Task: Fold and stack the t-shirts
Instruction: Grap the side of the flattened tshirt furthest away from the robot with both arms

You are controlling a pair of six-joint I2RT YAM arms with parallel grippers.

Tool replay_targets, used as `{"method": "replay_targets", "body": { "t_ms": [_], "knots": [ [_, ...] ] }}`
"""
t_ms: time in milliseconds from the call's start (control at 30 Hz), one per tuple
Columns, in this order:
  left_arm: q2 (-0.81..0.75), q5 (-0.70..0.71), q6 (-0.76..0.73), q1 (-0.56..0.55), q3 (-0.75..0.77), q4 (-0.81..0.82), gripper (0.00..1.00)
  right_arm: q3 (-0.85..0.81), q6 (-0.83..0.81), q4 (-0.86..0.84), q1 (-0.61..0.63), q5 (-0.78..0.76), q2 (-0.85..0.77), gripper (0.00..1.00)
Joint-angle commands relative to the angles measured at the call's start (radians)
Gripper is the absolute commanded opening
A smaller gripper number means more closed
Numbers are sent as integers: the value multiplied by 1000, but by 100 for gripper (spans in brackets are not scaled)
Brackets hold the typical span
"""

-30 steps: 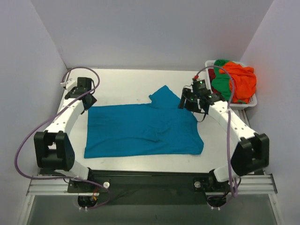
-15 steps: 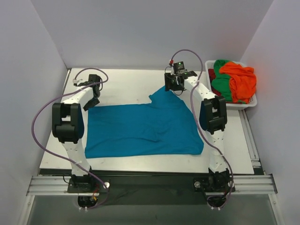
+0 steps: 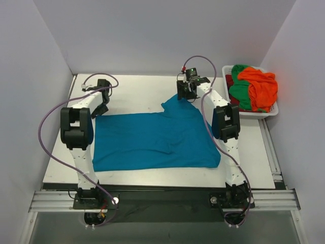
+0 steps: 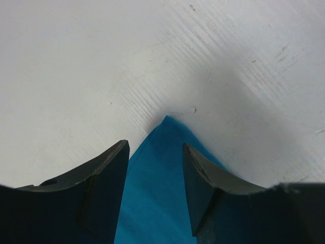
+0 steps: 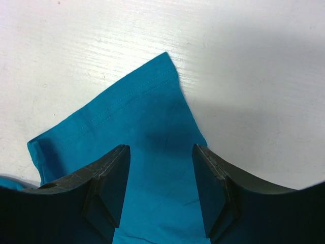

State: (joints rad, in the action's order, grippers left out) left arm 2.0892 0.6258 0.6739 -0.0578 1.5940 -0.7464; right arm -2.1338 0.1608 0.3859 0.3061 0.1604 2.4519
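Note:
A teal blue t-shirt (image 3: pixel 155 137) lies spread flat on the white table, one sleeve pointing to the back. My left gripper (image 3: pixel 99 110) hangs open over the shirt's far left corner (image 4: pixel 165 152), its fingers on either side of the tip. My right gripper (image 3: pixel 186 94) hangs open over the sleeve's end (image 5: pixel 147 132), fingers on either side of the cloth. Orange (image 3: pixel 261 86), green (image 3: pixel 239 91) and dark red (image 3: pixel 229 80) shirts lie heaped in the basket.
A white plastic basket (image 3: pixel 269 114) stands at the table's far right edge. White walls close in the left, back and right sides. The arms' cables loop above the table near both far corners.
Both arms have stretched out toward the back. The right gripper moved left from the shirt's right shoulder to the sleeve end. The left gripper shifted slightly to the shirt's far left corner.

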Motion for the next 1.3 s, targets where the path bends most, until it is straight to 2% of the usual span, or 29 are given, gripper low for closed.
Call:
{"method": "replay_targets", "body": {
  "t_ms": [0,167,300,433,700,800,967,1100,1267],
  "knots": [
    [46,-21,-8,19,58,-19,57,-15,11,25,-9,10,-7,52],
    [103,-49,-19,21,112,-18,56,-11,13,27,-13,2,10,52],
    [129,-64,-14,21,123,-14,52,-12,25,27,-25,5,19,52],
    [131,-66,-14,21,124,-15,46,-21,43,28,-32,5,27,53],
    [101,-113,-28,29,86,22,22,-58,106,86,-28,-51,56,53],
    [92,-123,-33,30,72,36,18,-75,144,129,-27,-61,78,52],
    [69,-150,-42,41,41,70,15,-118,181,171,-15,-58,114,50],
    [63,-169,-45,47,34,79,10,-153,192,208,4,-81,136,42],
    [60,-192,-45,49,32,88,4,-146,217,226,7,-136,133,22]
  ]
}}
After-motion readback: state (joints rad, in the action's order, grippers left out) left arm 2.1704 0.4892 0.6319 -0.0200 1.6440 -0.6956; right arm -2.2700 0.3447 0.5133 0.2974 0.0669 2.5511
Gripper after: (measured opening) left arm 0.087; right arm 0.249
